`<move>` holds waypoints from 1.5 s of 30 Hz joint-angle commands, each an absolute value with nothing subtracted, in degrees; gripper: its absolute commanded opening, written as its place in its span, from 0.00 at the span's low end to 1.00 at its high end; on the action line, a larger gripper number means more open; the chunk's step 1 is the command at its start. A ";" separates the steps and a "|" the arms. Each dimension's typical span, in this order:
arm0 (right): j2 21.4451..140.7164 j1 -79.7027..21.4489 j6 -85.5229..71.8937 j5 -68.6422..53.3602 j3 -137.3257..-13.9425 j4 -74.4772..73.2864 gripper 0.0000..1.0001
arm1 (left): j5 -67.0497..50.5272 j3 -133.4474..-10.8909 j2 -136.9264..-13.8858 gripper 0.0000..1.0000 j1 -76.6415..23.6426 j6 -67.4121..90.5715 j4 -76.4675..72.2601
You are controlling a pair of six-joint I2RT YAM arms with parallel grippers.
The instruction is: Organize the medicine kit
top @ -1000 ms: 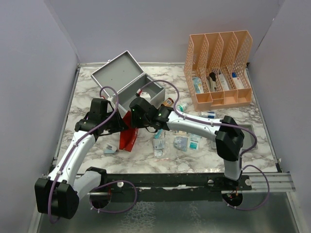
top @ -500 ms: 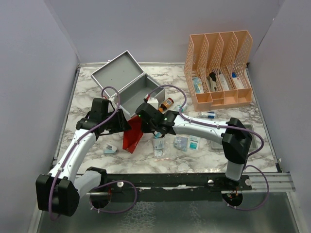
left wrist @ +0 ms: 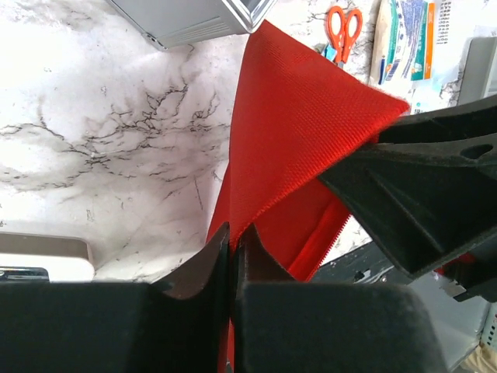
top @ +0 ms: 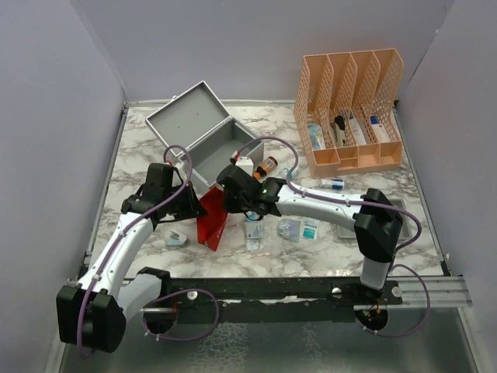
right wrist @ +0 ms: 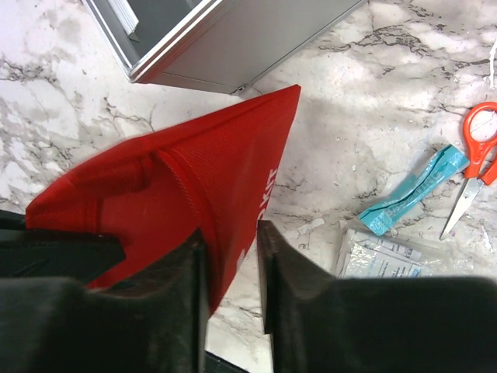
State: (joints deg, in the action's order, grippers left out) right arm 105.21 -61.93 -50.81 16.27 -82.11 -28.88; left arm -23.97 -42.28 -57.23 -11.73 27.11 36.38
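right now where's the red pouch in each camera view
top external: red pouch sits left of centre, just in front of the open grey box.
left wrist: red pouch fills the middle, from the top down to the bottom edge.
right wrist: red pouch lies centre left, its tip pointing up right.
shared landmark: the grey box, just beyond the pouch's tip in every view.

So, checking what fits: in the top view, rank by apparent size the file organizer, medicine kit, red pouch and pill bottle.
Largest: file organizer, then open medicine kit.
Then red pouch, partly hidden.
Smallest: pill bottle.
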 commanded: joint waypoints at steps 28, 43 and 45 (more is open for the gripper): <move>82.97 -58.83 -50.84 30.75 -63.69 -29.78 0.45 | -21.53 -48.59 -63.30 0.00 -12.99 21.95 38.43; 77.26 -31.19 -47.03 21.16 -49.79 -29.10 0.42 | -21.25 -49.38 -64.74 0.00 -13.62 22.06 37.75; 78.08 -28.95 -47.12 21.27 -49.90 -29.61 0.36 | -21.34 -49.34 -64.94 0.00 -13.71 22.13 37.75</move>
